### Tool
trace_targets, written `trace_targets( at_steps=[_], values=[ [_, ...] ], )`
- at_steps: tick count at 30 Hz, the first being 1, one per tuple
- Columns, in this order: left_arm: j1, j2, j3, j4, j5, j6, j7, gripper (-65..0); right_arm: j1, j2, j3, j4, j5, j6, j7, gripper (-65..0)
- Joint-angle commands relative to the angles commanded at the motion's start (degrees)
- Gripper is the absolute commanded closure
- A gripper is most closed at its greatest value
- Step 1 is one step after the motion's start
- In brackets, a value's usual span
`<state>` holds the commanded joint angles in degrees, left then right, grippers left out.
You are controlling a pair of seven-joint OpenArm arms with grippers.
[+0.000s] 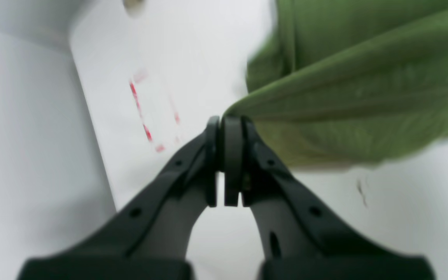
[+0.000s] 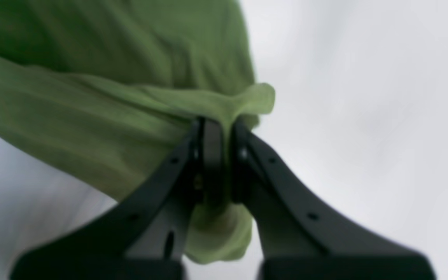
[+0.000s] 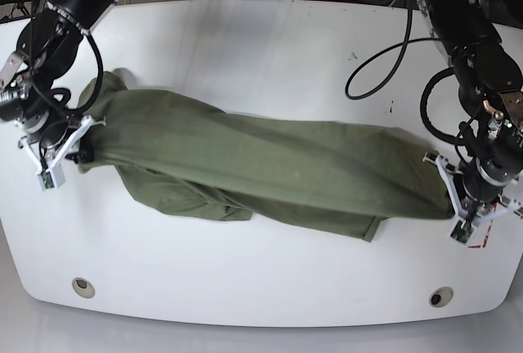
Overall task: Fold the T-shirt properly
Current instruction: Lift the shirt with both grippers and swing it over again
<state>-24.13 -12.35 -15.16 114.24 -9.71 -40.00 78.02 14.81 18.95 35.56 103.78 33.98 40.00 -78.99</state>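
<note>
Left wrist view: the left gripper has its jaws pressed together on a thin edge of the T-shirt, and the green cloth stretches away from the tips to the right and upward. Right wrist view: the right gripper is likewise pinched closed on the shirt, with a bunched fold poking out past the tips and more fabric hanging between the black fingers below.

Both wrist views are blurred, so seams, hems and which part of the garment each gripper grips cannot be made out. Faint red marks on the table are smeared and unreadable.

In the base view the T-shirt hangs as a long, twisted band across the white table, strung between the right gripper at the picture's left and the left gripper at its right. Loose folds sag along its lower edge, near the table front. The neck and sleeves are not distinguishable.
</note>
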Motion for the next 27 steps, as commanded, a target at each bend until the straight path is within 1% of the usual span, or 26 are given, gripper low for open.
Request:
trace_targets(
  at_steps=[3,5,9,14,15,17,22,24,25,27],
  values=[
    [-3.34,1.23,0.79,0.00,3.43,0.00,0.00,0.0,5.54,1.23,-2.11,-2.20,0.00,0.00,0.00,0.0],
    [-6.24,1.41,0.88,0.00,5.80,0.00,0.00,0.0,10.46,2.11,-4.57,-4.75,0.00,0.00,0.09,0.0],
    [-11.60,2.64,0.88,-0.35,8.26,0.00,0.00,0.0,18.29,4.13,-8.88,-8.53,0.00,0.00,1.05,0.0],
    [-18.90,2.46,0.62,-1.49,10.90,0.00,0.00,0.0,29.36,5.80,-16.00,-13.10,0.00,0.00,1.49,0.0],
    [-21.36,2.37,0.53,-1.67,11.69,0.00,0.00,0.0,32.44,6.59,-17.76,-13.98,-0.09,0.00,1.49,0.0],
    [-24.18,1.41,0.79,-2.46,12.22,0.00,0.00,0.0,35.60,7.30,-19.60,-15.30,-0.09,0.00,1.58,0.0],
    [-32.97,0.18,0.62,-6.51,12.40,0.00,-0.35,0.0,45.80,7.82,-26.46,-16.35,-0.09,0.00,1.58,0.0],
    [-35.43,-0.79,0.62,-8.09,12.40,0.00,-1.67,0.0,48.44,8.53,-28.22,-16.53,-0.09,0.00,1.58,0.0],
    [-37.45,-1.41,0.79,-9.76,12.40,0.00,-3.52,0.0,50.73,9.23,-29.89,-16.53,-0.09,0.00,1.58,0.0],
    [-38.77,-1.76,0.88,-11.60,12.40,0.00,-5.80,0.0,53.36,9.49,-32.00,-16.53,-0.09,0.00,1.58,0.0]
  ],
)
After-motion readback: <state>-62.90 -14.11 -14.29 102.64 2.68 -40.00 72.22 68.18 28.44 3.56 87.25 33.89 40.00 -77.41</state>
